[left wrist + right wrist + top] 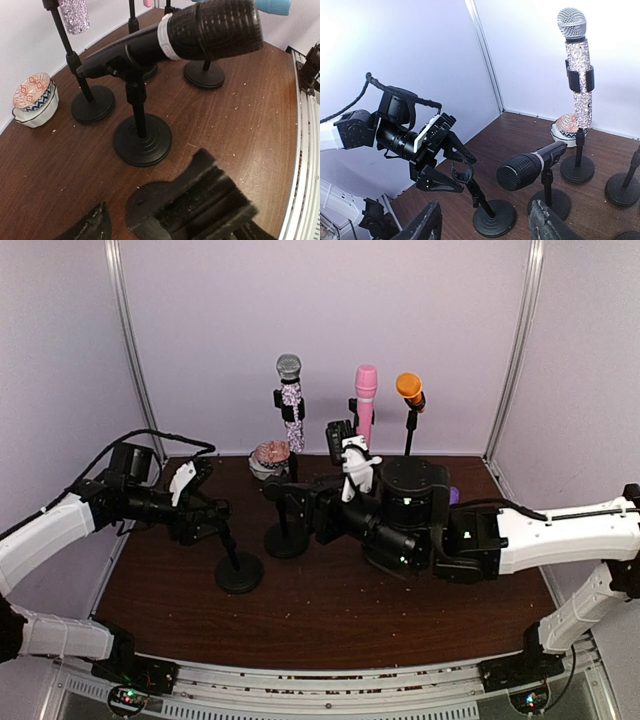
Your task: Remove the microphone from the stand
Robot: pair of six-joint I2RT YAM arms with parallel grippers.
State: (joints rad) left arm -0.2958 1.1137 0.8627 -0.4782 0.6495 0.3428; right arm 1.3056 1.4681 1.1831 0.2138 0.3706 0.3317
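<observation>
— Where is the black microphone (529, 167) now?
— It lies almost level in the clip of its stand (549, 200), between the empty stand (492, 220) and the glitter microphone (577, 75).
— And the grippers?
— The left gripper (461, 174) has its fingers spread on both sides of the empty stand's top. The right gripper (485, 207) also has its fingers apart, in front of the black microphone, and it holds nothing.

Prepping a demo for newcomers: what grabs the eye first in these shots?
Three upright microphones line the back: rhinestone microphone, pink microphone and orange-headed microphone. Mid-table, a black microphone lies tilted in its stand. At the left, the left claw hangs open around the clip of an empty stand.
</observation>
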